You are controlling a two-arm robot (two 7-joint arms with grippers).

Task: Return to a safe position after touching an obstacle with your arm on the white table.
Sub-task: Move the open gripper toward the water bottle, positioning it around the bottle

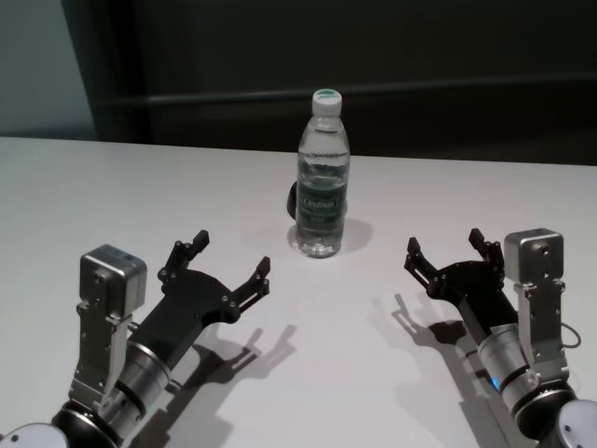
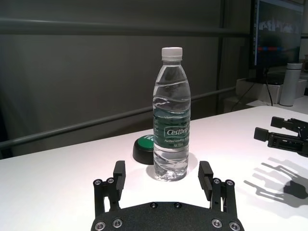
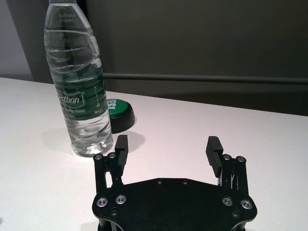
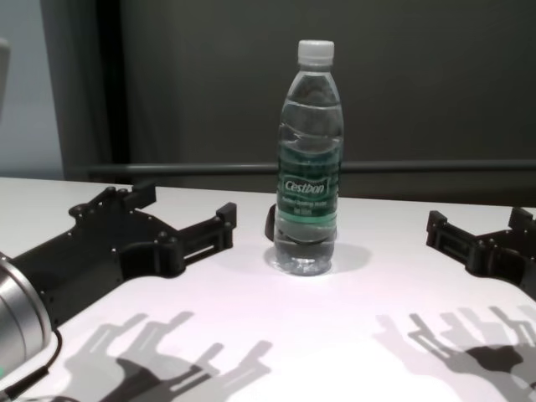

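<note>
On the white table [image 1: 112, 187], the bottle [image 1: 323, 177] stands upright near the far middle, just in front of a green-topped black puck [image 2: 144, 150], while my left gripper [image 1: 231, 260] and right gripper [image 1: 448, 250] hover apart from it on either side, both with fingers spread, holding nothing.

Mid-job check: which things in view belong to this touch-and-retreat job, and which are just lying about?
Belongs to the job:
- water bottle, upright, the obstacle
- white table it stands on
- left gripper, open, short of the bottle
- right gripper, open, off to the bottle's other side

Just lying about:
- black puck with green top, behind the bottle
- white cylinder and monitor, beyond the table
</note>
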